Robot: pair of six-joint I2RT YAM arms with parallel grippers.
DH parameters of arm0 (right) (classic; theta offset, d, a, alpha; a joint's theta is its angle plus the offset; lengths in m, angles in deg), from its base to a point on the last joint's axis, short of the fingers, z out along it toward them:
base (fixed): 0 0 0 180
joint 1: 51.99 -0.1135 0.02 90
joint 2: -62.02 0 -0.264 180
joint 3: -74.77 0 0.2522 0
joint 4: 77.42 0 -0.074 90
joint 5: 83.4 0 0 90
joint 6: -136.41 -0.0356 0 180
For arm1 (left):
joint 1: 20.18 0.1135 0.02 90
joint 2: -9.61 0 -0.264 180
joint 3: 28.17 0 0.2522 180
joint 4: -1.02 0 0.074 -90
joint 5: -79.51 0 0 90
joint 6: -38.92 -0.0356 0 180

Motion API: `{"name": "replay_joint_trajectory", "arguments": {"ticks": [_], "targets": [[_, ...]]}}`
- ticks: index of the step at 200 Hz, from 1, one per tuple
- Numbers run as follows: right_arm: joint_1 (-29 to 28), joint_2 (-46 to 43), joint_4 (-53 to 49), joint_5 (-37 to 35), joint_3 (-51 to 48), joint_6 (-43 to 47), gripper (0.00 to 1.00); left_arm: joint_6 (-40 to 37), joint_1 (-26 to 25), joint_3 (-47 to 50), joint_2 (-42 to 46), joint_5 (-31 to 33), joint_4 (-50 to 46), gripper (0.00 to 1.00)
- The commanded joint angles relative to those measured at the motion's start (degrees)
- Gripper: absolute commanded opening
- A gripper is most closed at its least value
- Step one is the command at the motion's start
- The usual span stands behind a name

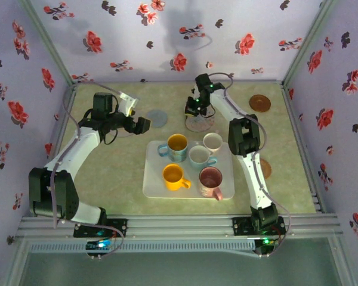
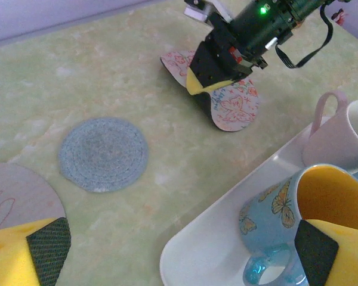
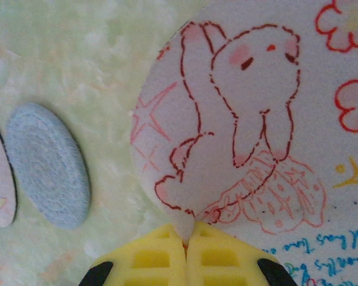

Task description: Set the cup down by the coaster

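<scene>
Yellow-padded right gripper, arm stretched toward twelve o'clock, pinches the edge of the rabbit-print coaster; left gripper, elbow bent toward ten o'clock, hangs wide open, empty.

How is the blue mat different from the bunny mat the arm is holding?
The blue mat is plain and woven; the bunny mat is white with red drawings. The blue mat lies flat on the table, untouched; the bunny mat is pinched at its edge by the shut right tool. Both are thin coasters.
</scene>
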Motion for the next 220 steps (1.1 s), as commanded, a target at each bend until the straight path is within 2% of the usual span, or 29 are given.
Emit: {"name": "replay_joint_trajectory", "arguments": {"ticks": [1, 36, 61, 164, 220], "targets": [[-1.3, 2.02, 1.6, 2.92, 3.17, -1.97, 0.0, -1.9, 0.61, -0.26, 0.3, -1.12, -1.66, 0.99], [-1.71, 3.62, 1.34, 3.19, 4.73, -2.75, 0.0, -1.91, 0.7, -0.08, 0.61, -1.07, -2.03, 0.99], [-1.84, 4.06, 1.51, 3.14, 4.74, -3.02, 0.06, -1.9, 0.7, 0.1, 0.7, -1.07, -2.13, 1.0], [-2.54, 6.09, 2.12, 5.26, 6.73, -4.35, 0.07, -2.16, 0.83, 0.45, 0.7, -0.93, -2.5, 0.99], [-2.89, 6.35, 2.06, 5.65, 6.74, -4.22, 0.12, -2.41, 0.87, 0.8, 0.69, -0.86, -2.38, 0.99]]}}
